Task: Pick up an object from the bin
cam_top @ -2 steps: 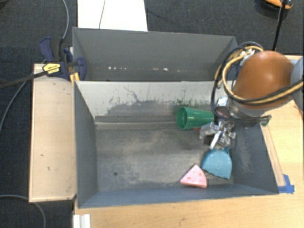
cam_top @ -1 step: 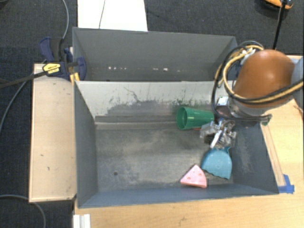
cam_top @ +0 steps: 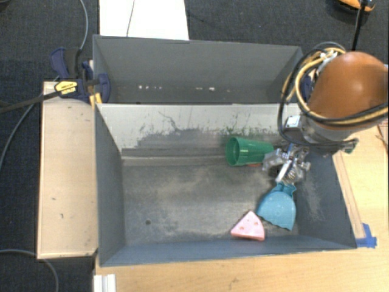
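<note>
Gripper (cam_top: 287, 170) at light blue scoop (cam_top: 278, 208), lower right of bin (cam_top: 176, 187)
Clenched or released — cannot tell; green cup (cam_top: 246, 151) lies just to its upper left, pink wedge (cam_top: 248, 227) beside the light blue scoop's lower left.

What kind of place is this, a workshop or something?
Probably a robotics lab's grasping test setup: a robot arm's gripper over a grey metal bin, with just a green cup, a pale blue toy and a pink wedge inside.
</note>
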Controlling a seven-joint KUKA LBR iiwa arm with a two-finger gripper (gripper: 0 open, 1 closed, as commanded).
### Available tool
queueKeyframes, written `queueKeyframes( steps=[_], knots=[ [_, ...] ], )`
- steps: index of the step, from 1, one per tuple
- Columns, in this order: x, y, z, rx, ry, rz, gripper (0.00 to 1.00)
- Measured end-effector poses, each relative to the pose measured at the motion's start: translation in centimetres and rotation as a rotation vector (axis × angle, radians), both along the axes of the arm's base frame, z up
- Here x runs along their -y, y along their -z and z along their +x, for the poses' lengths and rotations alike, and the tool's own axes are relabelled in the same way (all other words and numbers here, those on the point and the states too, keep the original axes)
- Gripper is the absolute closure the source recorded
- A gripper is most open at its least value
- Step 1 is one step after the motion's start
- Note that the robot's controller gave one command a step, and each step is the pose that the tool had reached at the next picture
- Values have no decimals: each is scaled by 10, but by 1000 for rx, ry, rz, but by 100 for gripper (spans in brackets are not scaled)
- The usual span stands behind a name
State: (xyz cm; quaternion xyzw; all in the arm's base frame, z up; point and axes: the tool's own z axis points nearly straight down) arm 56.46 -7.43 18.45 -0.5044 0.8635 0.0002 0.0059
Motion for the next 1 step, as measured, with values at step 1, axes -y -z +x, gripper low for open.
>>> queueKeyframes(
  steps=[1],
  knots=[
    [1, -54, -11, -7, -3, 4, 100]
  ],
)
